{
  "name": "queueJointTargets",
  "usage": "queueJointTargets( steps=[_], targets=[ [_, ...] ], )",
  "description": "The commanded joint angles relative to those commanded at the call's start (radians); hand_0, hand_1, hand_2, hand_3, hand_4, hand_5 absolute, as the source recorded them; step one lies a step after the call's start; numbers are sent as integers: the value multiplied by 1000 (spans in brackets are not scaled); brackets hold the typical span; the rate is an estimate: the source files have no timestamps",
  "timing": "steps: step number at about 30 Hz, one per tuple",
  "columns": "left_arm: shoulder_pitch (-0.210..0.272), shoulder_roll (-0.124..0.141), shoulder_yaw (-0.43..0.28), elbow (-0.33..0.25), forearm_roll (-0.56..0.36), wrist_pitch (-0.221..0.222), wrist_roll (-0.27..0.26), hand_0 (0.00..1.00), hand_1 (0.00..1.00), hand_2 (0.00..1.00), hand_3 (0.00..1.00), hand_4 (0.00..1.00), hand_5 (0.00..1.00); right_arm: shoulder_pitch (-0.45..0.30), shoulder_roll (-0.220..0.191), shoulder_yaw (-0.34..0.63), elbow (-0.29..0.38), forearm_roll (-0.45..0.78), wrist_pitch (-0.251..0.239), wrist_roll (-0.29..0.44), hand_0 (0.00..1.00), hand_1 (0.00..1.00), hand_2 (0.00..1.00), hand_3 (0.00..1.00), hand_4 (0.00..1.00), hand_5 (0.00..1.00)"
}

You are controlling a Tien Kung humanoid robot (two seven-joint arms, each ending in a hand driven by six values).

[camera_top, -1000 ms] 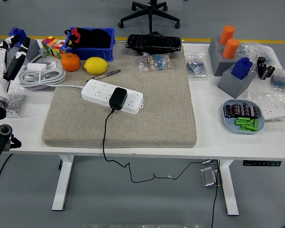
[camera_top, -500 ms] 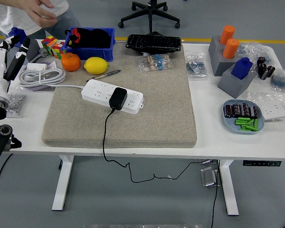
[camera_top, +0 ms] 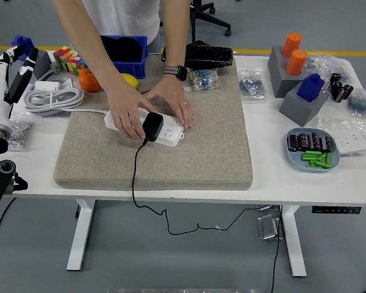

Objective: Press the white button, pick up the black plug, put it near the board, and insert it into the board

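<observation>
Head view: person's hands on the white power strip (camera_top: 171, 132), black plug (camera_top: 152, 126) seated in it.

You've got the strip lying mid-left on the beige mat (camera_top: 195, 152), plug's cable trailing off the table's near edge. Person leans in from the far side: one hand (camera_top: 129, 113) grips around the plug w/ curled fingers, other hand (camera_top: 174, 101) lies flat on the strip just beside it. Robot's left arm (camera_top: 1, 91) rests at the left edge, well apart from the strip; its fingers are spread open. Right arm not seen.
</observation>
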Motion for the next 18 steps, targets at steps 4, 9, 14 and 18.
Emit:
queueJointTargets(
  steps=[4, 9, 14, 18],
  targets=[
    [-1, 0, 1, 0, 0, 0, 0, 998, 950, 909, 872, 873, 998, 1, 1, 1, 0, 1, -1, 1, 828, 713, 699, 653, 766, 453],
    [0, -1, 0, 1, -1, 0, 0, 998, 950, 909, 871, 873, 998, 0, 0, 0, 0, 1, 0, 0, 828, 712, 699, 654, 768, 453],
    [0, -1, 0, 1, -1, 0, 0, 998, 950, 909, 871, 873, 998, -1, 0, -1, 0, 1, 0, 0, 829, 713, 699, 653, 768, 451],
    [0, -2, -1, 1, -1, -1, 1, 998, 950, 909, 871, 873, 998, 1, 0, -2, 0, 2, 0, 0, 829, 713, 699, 653, 768, 451]
  ],
)
